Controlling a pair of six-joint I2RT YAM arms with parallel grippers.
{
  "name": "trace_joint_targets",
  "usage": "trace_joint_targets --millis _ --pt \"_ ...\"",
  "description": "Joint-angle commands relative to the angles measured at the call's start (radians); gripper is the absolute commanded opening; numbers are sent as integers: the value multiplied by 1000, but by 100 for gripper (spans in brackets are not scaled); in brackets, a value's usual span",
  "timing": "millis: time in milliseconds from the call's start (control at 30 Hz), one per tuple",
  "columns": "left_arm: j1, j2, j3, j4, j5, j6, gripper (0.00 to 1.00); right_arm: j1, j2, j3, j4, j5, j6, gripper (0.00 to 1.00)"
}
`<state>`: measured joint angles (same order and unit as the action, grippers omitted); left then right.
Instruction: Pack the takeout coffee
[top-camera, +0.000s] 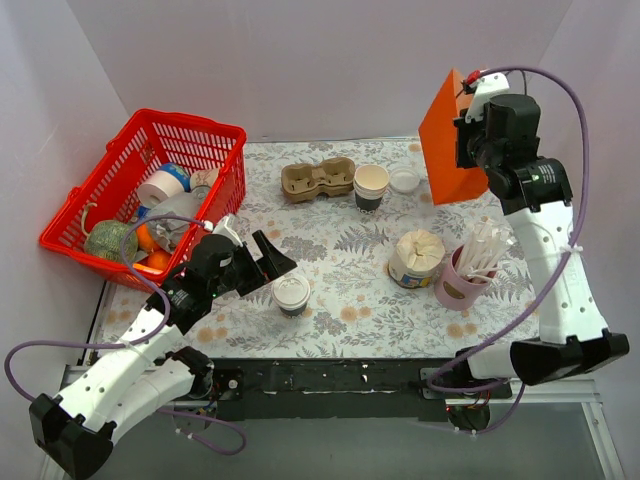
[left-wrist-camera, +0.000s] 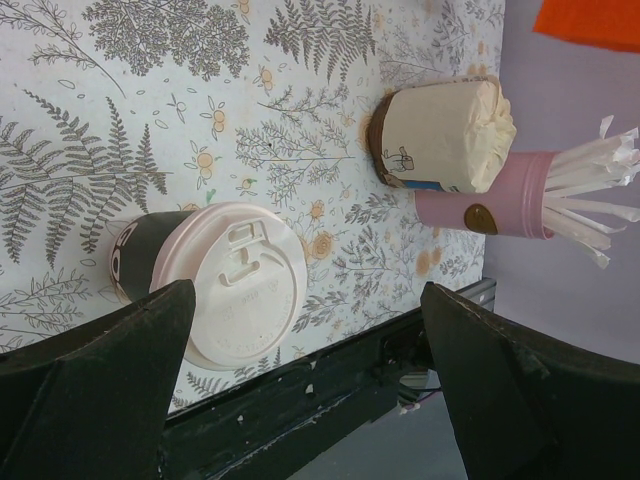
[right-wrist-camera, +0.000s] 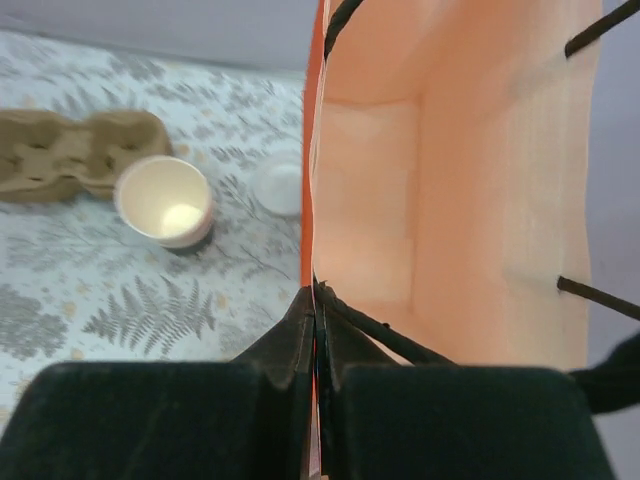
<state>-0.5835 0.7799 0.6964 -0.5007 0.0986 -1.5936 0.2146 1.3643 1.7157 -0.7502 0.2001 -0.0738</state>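
White walls enclose a surface (top-camera: 340, 250) covered in a fern-and-flower print cloth. Landmark: the takeout coffee (top-camera: 291, 296), lidded, upright, near the front edge of the surface.

Left end effector (top-camera: 268, 256): jaws spread fully, holding nothing, just behind and to the left of the takeout coffee. In the left wrist view the cup sits off toward one finger (left-wrist-camera: 95, 365), not centred in the gap; no contact visible.

Right end effector (right-wrist-camera: 316, 330): jaws pinched shut on the rim wall of the orange paper bag (top-camera: 452, 140), held up well away from the coffee, toward the far right corner. Bag mouth open, interior appears empty.

Also far of the coffee: cardboard cup carrier (top-camera: 318, 179), lidless paper cup (top-camera: 371, 186), loose white lid (top-camera: 405, 179).

Judged step: bag is secured; coffee not yet grasped. Next move calls for swinging the bag left over the table with the right arm, before centring the left jaws around the cup body, closing gently below the lid, then carrying it upright to the bag mouth. Risk: squeezing or tipping.
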Motion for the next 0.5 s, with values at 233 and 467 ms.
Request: trace_joint_targets --millis 233,467 --pt "5 -21 -5 -24 -16 -2 98 382 -123 46 22 -48 68 1" --pt "4 -50 5 -48 -42 -6 98 637 -80 -8 -35 76 149 1"
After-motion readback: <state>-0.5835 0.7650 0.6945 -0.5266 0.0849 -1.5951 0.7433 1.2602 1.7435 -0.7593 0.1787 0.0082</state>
